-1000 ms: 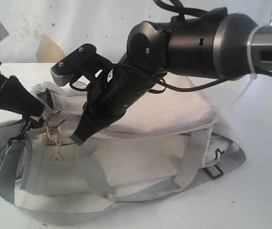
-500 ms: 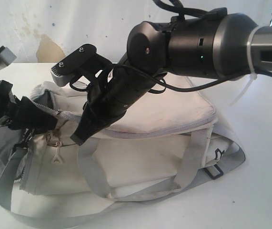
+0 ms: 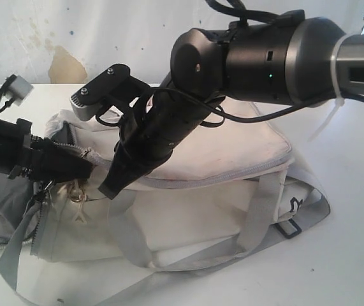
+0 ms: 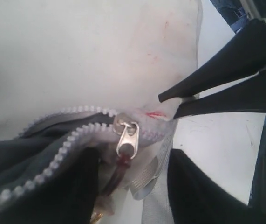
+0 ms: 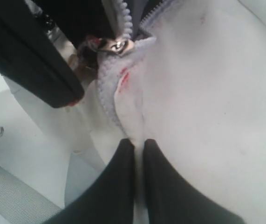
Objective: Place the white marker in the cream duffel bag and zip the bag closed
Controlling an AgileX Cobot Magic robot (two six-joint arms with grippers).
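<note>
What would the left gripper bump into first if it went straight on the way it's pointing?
Most likely the zipper pull on the bag, which sits right ahead of the left gripper. Just past it, the right gripper is pinching the bag's cloth. Depth is hard to judge.

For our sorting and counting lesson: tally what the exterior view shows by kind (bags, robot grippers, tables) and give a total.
Bags: 1, the cream duffel bag
Robot grippers: 2, the left gripper and the right gripper
Tables: 1, the white table
Total: 4
</note>
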